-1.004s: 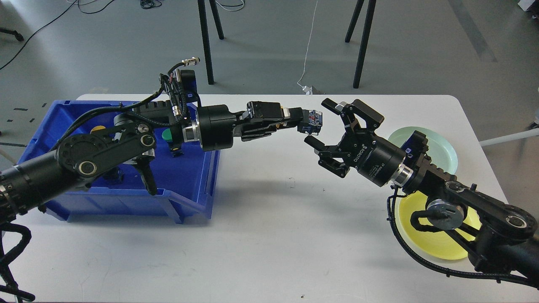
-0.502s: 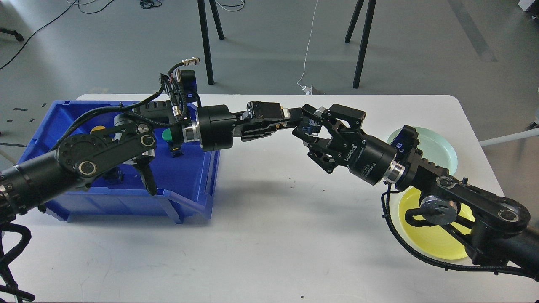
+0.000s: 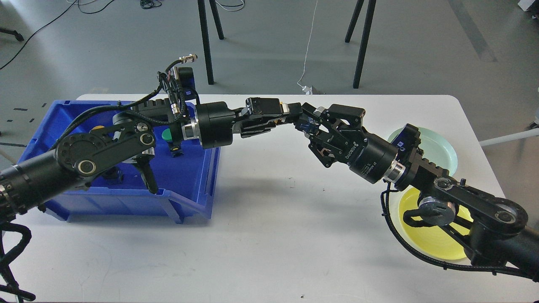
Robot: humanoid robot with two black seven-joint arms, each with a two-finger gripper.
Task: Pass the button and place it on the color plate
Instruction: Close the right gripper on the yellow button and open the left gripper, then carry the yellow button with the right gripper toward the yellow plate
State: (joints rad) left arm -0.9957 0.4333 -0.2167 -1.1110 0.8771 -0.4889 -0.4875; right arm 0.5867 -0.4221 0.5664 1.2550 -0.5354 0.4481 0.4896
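Note:
A small button [image 3: 310, 125] is held in the air above the middle of the white table [image 3: 269, 235], between my two grippers. My left gripper [image 3: 298, 116] reaches in from the left and is shut on the button. My right gripper [image 3: 309, 126] comes from the right, its fingers closed around the same button, which they mostly hide. A pale green plate [image 3: 442, 147] and a yellow plate [image 3: 429, 242] lie at the table's right side, partly behind my right arm.
A blue bin [image 3: 189, 185] stands at the left of the table, under my left arm. It holds a green button [image 3: 167, 134] and a yellow button [image 3: 97, 127]. Black stand legs rise on the floor beyond the table.
My right gripper has moved left to the button and closed its fingers around it. My left arm has lifted slightly; it still holds the button.

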